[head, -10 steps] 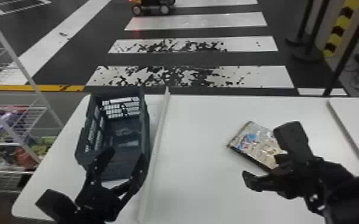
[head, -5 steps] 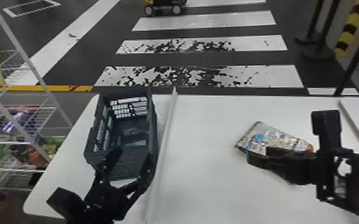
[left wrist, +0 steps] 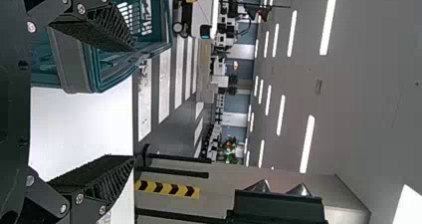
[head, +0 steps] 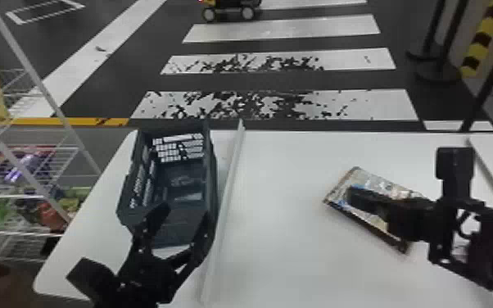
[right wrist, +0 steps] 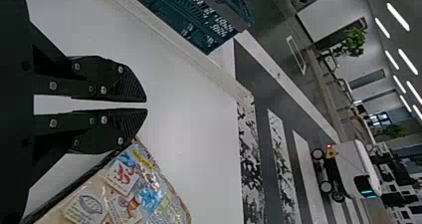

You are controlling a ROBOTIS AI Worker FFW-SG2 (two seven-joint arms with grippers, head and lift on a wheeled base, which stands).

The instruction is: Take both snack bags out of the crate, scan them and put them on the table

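Note:
In the head view my left gripper [head: 182, 217] stands open at the near end of the dark crate [head: 166, 237], overlapping its near wall. The left wrist view has my left gripper [left wrist: 133, 102] wide apart, one finger over the crate [left wrist: 79, 67]. A snack bag [head: 364, 179] lies flat on the white table at the right. My right gripper [head: 350, 196] overlaps it in the head view. In the right wrist view my right gripper [right wrist: 147, 105] is shut with nothing held, and the bag [right wrist: 132, 184] lies beside its fingertips. What the crate's floor holds, I cannot tell.
A raised white strip [head: 227, 196] runs along the table [head: 290, 245] between crate and bag. Wire shelves [head: 32, 164] with packets stand left of the table. Another ledge [head: 491, 178] lies at the right edge.
My right gripper has moved forward over the bag, and its fingers, spread a second ago, are together. The head view has shifted slightly; the left gripper keeps its place by the crate.

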